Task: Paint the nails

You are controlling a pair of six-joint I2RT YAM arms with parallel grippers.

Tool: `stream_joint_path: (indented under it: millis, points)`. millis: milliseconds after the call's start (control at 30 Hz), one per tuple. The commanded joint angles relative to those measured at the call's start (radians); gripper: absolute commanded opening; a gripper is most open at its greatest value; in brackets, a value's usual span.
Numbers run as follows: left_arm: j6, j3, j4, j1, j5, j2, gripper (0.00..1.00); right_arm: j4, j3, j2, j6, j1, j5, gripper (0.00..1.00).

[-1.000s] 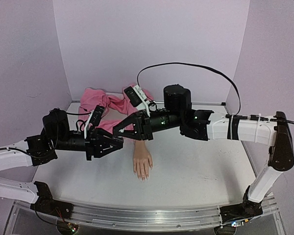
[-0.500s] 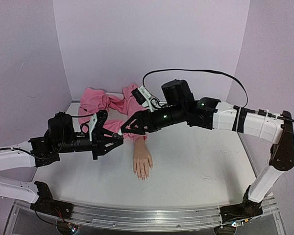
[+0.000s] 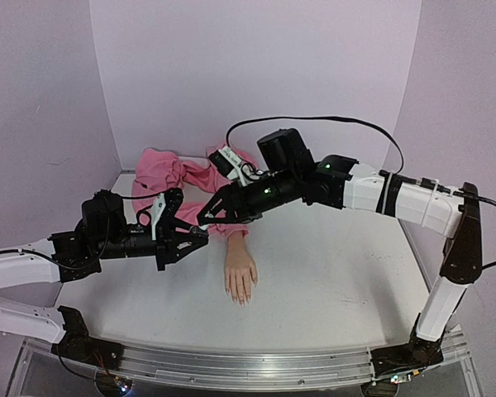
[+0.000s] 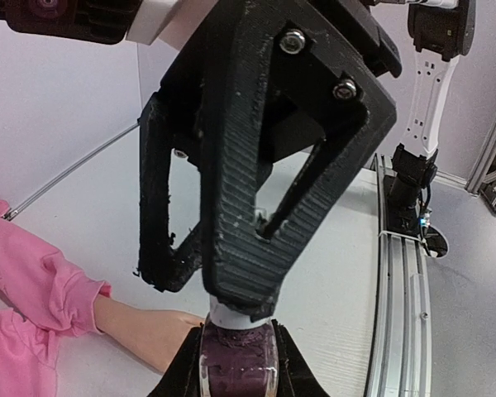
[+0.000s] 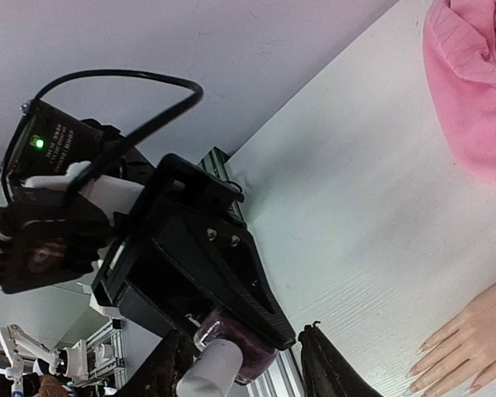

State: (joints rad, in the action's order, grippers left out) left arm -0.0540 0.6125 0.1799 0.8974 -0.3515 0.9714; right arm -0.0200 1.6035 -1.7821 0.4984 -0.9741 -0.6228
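Observation:
My left gripper (image 3: pixel 200 236) is shut on a small bottle of dark purple polish (image 4: pixel 236 364) with a white cap (image 4: pixel 236 318), held above the table left of the mannequin hand (image 3: pixel 240 277). My right gripper (image 3: pixel 208 220) is open and straddles the cap (image 5: pixel 208 372). One ribbed finger (image 4: pixel 256 207) touches the cap and the other stands apart. The pale hand lies palm down, fingers toward me, in a pink sleeve (image 3: pixel 182 178). Its nails (image 5: pixel 434 379) look skin-toned in the right wrist view. I see no dark nail.
The pink cloth (image 5: pixel 471 91) is bunched at the back left against the wall. The aluminium rail (image 3: pixel 248 368) runs along the table's near edge. The right arm's black cable (image 3: pixel 314 124) loops above the arm.
My right gripper has swung left and down onto the bottle's cap. My left gripper has stayed with the bottle in nearly the same place.

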Motion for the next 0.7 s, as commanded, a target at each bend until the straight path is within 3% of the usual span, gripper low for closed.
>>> stream_joint_path:
  millis: [0, 133, 267, 400, 533, 667]
  points:
    - [-0.013, 0.007, 0.017, 0.001, 0.011, -0.021, 0.00, 0.002, 0.027, -0.002, -0.006, -0.004, -0.056, 0.43]
    - [-0.016, 0.009, 0.014, 0.001, 0.012, -0.016, 0.00, -0.003, 0.017, 0.004, -0.011, -0.004, -0.071, 0.37]
    - [-0.017, 0.009, 0.011, 0.001, 0.013, -0.012, 0.00, -0.012, 0.002, 0.011, -0.010, -0.004, -0.078, 0.23]
    - [-0.017, 0.009, 0.007, 0.000, 0.018, -0.011, 0.00, -0.020, -0.011, 0.021, -0.008, -0.003, -0.082, 0.20]
    - [-0.015, 0.009, 0.003, 0.001, 0.016, -0.009, 0.00, -0.021, -0.019, 0.034, -0.020, -0.003, -0.064, 0.00]
    - [-0.015, 0.010, -0.006, 0.001, 0.014, -0.001, 0.00, -0.028, -0.040, 0.074, -0.038, -0.004, -0.019, 0.00]
